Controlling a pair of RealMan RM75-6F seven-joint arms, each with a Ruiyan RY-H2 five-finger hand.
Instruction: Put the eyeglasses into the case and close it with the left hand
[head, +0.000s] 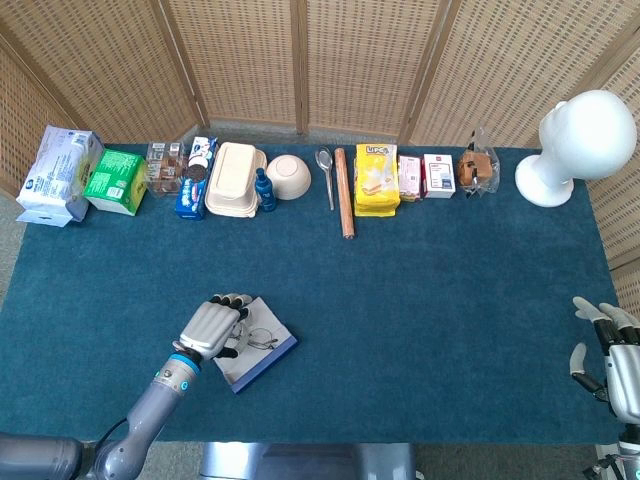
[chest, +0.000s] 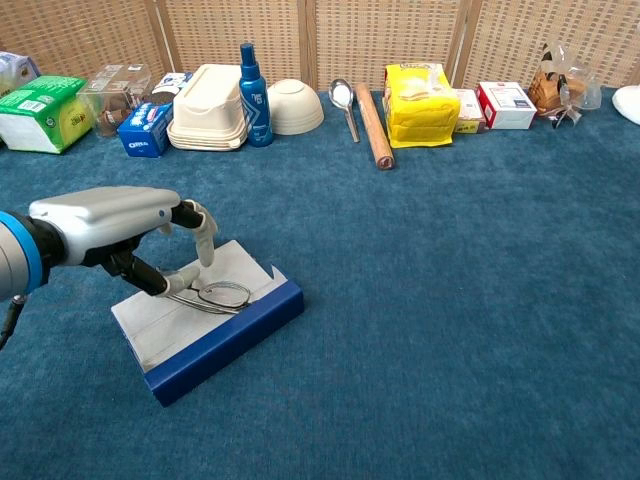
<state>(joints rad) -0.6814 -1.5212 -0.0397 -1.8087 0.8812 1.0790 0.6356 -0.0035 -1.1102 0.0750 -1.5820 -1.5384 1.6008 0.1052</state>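
Left robot hand (chest: 120, 228): over the near-left of the blue-carpeted table (chest: 450, 300), fingers apart beside the thin wire-framed eyeglasses (chest: 215, 295).
Eyeglasses: resting on the grey lining of the open blue rectangular case (chest: 205, 320).
Right robot hand (head: 612, 355): at the table's near-right edge, fingers spread, holding nothing.

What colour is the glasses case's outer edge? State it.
Dark blue, with a grey inner lining, on the eyeglasses case; clearest in the chest view.
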